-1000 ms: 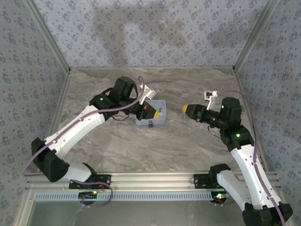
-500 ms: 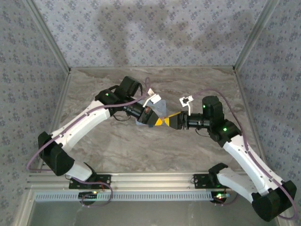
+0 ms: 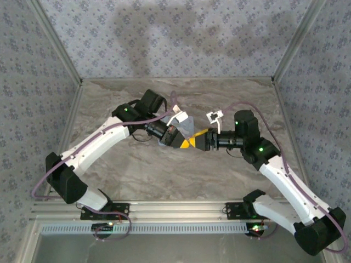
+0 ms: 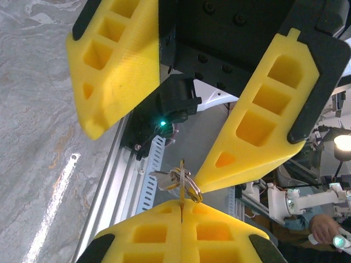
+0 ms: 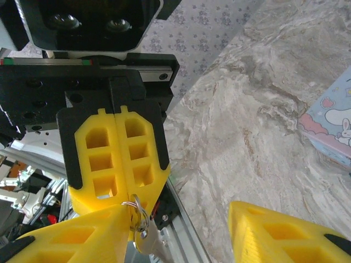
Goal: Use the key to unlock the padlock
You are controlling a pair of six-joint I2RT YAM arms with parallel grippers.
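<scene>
Tightly shut, the left gripper pinches a thin pale metal key between its two yellow fingers, with no gap between them. The key pokes up out of the fingertips, and a small silver wire ring loops around it. The right gripper faces it with its yellow fingers spread wide, holding nothing. One of those fingers has its tip just beside the ring; whether it touches cannot be told.

From the top camera, the two arms bend in and meet tip to tip near the middle of the grey marble-look table. The left gripper and the right gripper sit over a light blue box, which is mostly hidden under them.

The right wrist camera gives more. It looks at the left gripper from the front, with its fingers pressed flat together. The ring hangs at their tip with a small silvery piece below it, too blurred to name. The right gripper has its own fingers far apart at the bottom of the picture. A corner of the box shows a cartoon bunny print, and the box rests on the table.
</scene>
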